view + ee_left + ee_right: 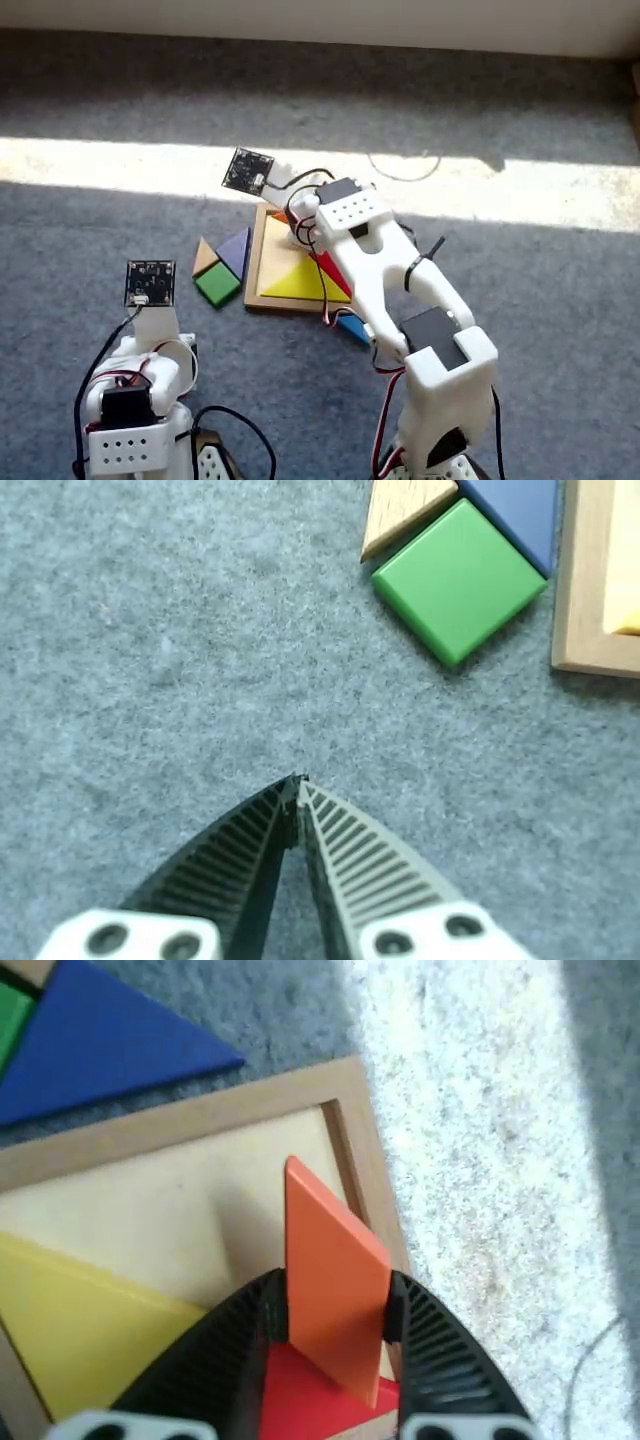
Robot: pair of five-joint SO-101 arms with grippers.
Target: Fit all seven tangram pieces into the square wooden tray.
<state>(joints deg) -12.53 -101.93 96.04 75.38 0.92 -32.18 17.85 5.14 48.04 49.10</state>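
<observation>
The square wooden tray (254, 272) lies on the grey carpet with a yellow triangle (295, 280) and a red triangle (336, 272) in it. My right gripper (335, 1290) hangs over the tray's far corner, opening around an orange piece (335, 1260) on edge above the bare tray floor (180, 1200). Left of the tray sit a green square (460, 580), a plain wood triangle (405, 510) and a dark blue triangle (100, 1040), touching one another. A light blue piece (352, 328) lies by the tray's near right corner. My left gripper (299, 785) rests shut and empty near the green square.
A thin cable (400, 170) curls on the sunlit strip of carpet behind the tray. The right arm (400, 280) spans the tray's right side. A wall base runs along the back.
</observation>
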